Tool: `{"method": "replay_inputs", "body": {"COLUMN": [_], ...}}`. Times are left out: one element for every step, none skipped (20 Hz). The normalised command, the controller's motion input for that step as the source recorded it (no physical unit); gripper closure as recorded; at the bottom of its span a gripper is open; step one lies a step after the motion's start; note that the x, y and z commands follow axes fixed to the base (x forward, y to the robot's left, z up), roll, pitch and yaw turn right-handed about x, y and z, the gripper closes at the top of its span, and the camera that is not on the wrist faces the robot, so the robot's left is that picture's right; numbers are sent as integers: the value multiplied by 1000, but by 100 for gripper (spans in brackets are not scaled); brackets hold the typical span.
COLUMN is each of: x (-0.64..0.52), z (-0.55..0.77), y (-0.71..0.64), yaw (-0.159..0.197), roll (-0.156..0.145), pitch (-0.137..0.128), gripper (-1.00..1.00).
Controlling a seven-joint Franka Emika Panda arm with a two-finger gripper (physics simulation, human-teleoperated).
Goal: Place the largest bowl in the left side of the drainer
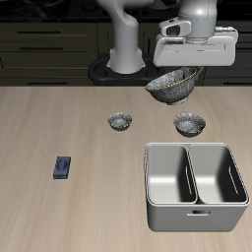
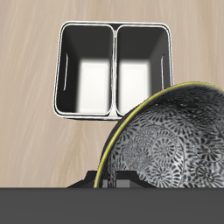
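The desk is a pale wood surface, and the biggest thing on it is the drainer, a grey metal tub with rounded corners near the desk's front edge, its centre wall splitting it into two deep compartments. Both compartments look empty in the exterior view, and the wrist view confirms this by looking straight down into the drainer, showing bare floors and a slot-like handle in each end wall.

The largest bowl is off the desk, tilted on its side in the air above the desk's back area, behind the drainer. The end effector has hold of it at its upper rim; the fingers themselves are mostly hidden in both views, so how far apart they stand cannot be read. Only the wrist view shows the bowl up close: a speckled patterned inside and a thin yellowish rim line.

Two smaller similar bowls rest upright on the desk between the held bowl and the drainer: the mid-sized bowl just behind the drainer's back wall, and the smallest bowl beside it, apart from the drainer. Neither appears in the wrist view.

A small blue object lies well apart from everything else.
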Motion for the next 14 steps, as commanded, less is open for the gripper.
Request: {"method": "replay_inputs", "body": {"x": [145,152,148,164,75,102,75,37,62,185,-11,285,145,174], "z": [14,53,20,60,106,126,59,-4,-1,96,-3,59,19,27], "y": [218,267,250,272,320,254,303,283,303,479,-26,395,204,139], "yaw": [-3,13,35,0,12,-16,-13,4,9,16,0,-36,13,-33], "roll": [19,3,20,-1,29,8,37,34,24,34,0,-11,23,-13], "pitch": [19,-10,-3,7,-14,-17,-9,15,7,-3,0,11,-12,26], "gripper": [100,100,100,100,100,100,100,100,100,100,100,100,100,100]}}
